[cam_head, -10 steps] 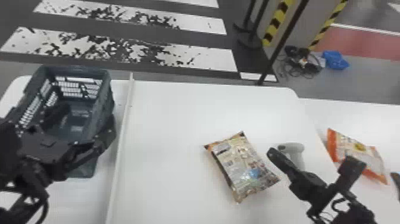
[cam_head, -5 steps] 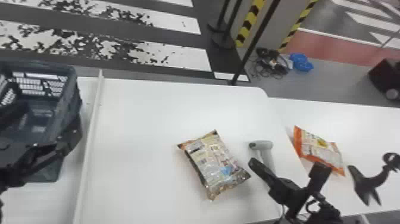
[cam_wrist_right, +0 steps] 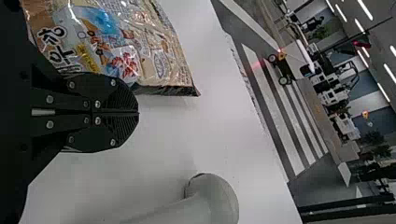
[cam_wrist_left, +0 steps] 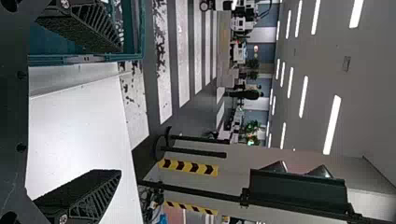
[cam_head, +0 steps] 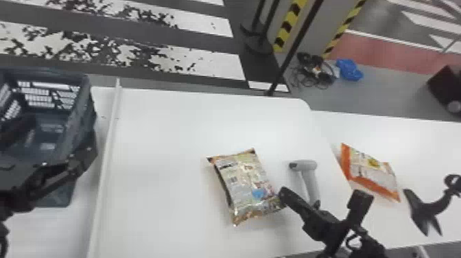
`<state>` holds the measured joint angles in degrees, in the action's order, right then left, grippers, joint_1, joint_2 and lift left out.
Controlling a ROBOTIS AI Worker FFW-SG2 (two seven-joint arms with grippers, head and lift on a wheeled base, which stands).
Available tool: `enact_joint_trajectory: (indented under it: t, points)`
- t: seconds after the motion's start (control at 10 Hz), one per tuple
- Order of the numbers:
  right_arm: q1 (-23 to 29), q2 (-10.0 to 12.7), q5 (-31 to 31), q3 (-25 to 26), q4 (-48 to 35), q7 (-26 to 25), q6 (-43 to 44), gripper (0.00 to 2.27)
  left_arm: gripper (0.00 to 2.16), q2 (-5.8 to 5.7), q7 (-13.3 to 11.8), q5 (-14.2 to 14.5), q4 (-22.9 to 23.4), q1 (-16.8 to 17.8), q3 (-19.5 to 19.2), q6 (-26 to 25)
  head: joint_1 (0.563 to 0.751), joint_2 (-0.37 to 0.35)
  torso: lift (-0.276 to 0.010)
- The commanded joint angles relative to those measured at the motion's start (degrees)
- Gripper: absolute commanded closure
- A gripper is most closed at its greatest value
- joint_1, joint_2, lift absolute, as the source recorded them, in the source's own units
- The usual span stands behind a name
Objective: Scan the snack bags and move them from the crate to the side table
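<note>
Snack bag (cam_head: 245, 185): beside scanner (cam_head: 310, 178), scan apparently pending
Right pincer (cam_wrist_right: 138, 113): closed, empty, near scanner
Left pincer (cam_wrist_left: 121, 111): wide open, empty
Next move: likely requires gripping scanner

Blk ridged fingers (cam_head: 291, 199) w/ screws (cam_wrist_right: 97, 121)

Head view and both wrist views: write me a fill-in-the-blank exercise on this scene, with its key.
A grey ____ lies between the snack bag nearer the crate and the other bag. That other bag has ____ edges. The left gripper is open; the right gripper is ____.

Missing words: scanner; orange; shut.
</note>
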<state>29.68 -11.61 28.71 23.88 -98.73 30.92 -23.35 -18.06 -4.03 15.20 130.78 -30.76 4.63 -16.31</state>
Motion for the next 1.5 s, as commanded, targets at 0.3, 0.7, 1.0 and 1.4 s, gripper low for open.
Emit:
enact_joint_trajectory:
  t: [0.3,0.7,1.0,1.4]
  points:
    - [1.88,0.18,0.29,-1.91,-1.73,0.54,0.01,2.24,0.07,0.13,0.08,0.0,0.0,-0.09,-0.15,0.17,0.695,-0.28,-0.087]
    - [1.44,0.18,1.35,0.02,-3.4,0.1,0.18,1.52,0.07,0.31,0.17,0.0,0.0,-0.09,-0.24,0.0,0.695,-0.268,-0.087]
    - [3.37,-1.93,-4.28,3.54,-12.63,0.81,-1.05,0.02,0.07,0.39,0.43,0.0,-0.09,-0.09,-0.24,0.0,0.695,-0.296,-0.087]
    - [1.96,-5.0,-8.41,4.59,-10.17,-0.69,-2.45,0.05,0.07,0.57,0.87,0.18,-0.26,-0.18,-0.15,0.35,0.695,-0.343,-0.087]
